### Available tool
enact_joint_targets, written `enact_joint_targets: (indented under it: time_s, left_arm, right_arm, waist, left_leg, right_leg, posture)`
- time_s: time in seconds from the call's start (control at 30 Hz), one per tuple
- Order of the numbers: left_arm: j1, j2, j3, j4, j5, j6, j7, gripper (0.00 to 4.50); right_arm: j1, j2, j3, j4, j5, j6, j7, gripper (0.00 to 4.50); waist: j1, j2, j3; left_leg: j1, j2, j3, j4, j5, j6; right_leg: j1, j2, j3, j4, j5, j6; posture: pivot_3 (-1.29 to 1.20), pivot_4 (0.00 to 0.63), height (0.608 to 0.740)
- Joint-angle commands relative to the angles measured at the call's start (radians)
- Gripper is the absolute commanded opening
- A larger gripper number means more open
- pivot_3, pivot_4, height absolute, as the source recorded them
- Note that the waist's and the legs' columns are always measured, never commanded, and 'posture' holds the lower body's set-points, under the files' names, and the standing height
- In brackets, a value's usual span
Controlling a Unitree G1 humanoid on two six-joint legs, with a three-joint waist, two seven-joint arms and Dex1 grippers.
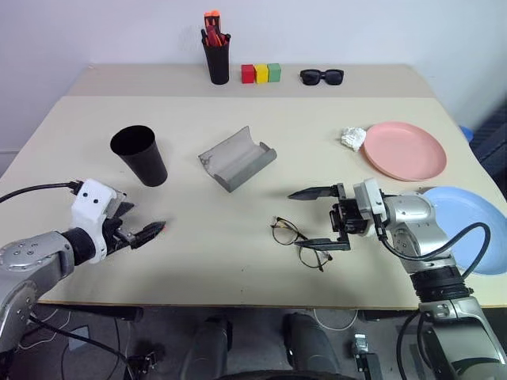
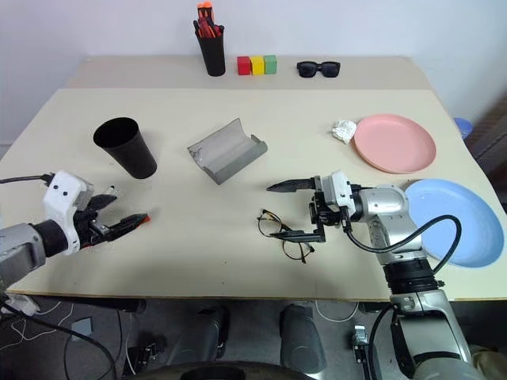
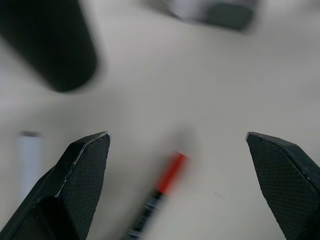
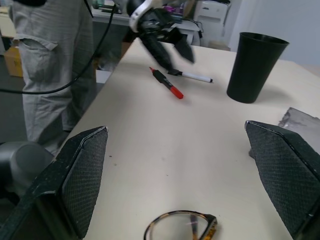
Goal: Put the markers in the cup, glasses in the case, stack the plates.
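My left fingers (image 3: pixel 85 170) are spread wide over the red-capped marker pen (image 3: pixel 159 192); my right fingers (image 1: pixel 309 192) likewise released, flanking the thin wire-rimmed glasses (image 1: pixel 299 241) on the beige counter (image 1: pixel 238 214).

Two markers (image 4: pixel 168 84), two plates (image 1: pixel 404 150), one cup (image 1: pixel 140 155), one case (image 1: pixel 236 158), three blocks (image 1: pixel 261 74).

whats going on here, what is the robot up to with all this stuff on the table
A two-armed robot is tidying a table, and nothing is put away yet. Its left gripper hangs open over the red-capped marker, with the white marker lying beside it, near the empty black cup. The right gripper is open around the glasses without holding them. The grey case lies open. The pink plate and blue plate sit apart, unstacked.
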Motion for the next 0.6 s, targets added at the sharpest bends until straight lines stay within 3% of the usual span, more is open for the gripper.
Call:
enact_joint_targets:
  time_s: [0.03,0.37,0.6]
  left_arm:
    - [-0.009,0.077,0.007,0.054,0.017,-0.017,-0.129,4.5]
    - [-0.096,0.296,-0.121,0.268,0.162,-0.069,-0.359,4.5]
    - [-0.295,0.377,-0.343,0.383,0.265,-0.123,-0.569,4.5]
  right_arm:
    - [-0.023,0.011,-0.002,0.009,-0.003,-0.027,0.01,4.47]
    - [-0.015,0.021,-0.001,-0.004,-0.003,-0.027,-0.006,4.47]
    - [-0.007,0.034,0.009,-0.03,-0.005,-0.017,-0.026,4.47]
  waist:
    - [0.0,0.001,0.0]
    - [0.002,0.001,0.001]
    - [0.002,0.0,0.001]
  left_leg:
    - [0.0,0.0,0.0,-0.001,0.0,0.0]
    - [0.0,0.0,0.001,-0.004,0.0,0.0]
    - [-0.001,0.0,0.001,-0.004,0.0,-0.001]
  right_leg:
    - [-0.001,0.0,0.0,0.0,0.0,0.0]
    - [-0.003,0.0,0.0,0.001,0.0,0.0]
    - [-0.005,0.0,0.0,0.001,0.0,0.001]
  posture:
    - [0.0,0.15,0.74]
    - [0.0,0.15,0.74]
    - [0.0,0.15,0.74]
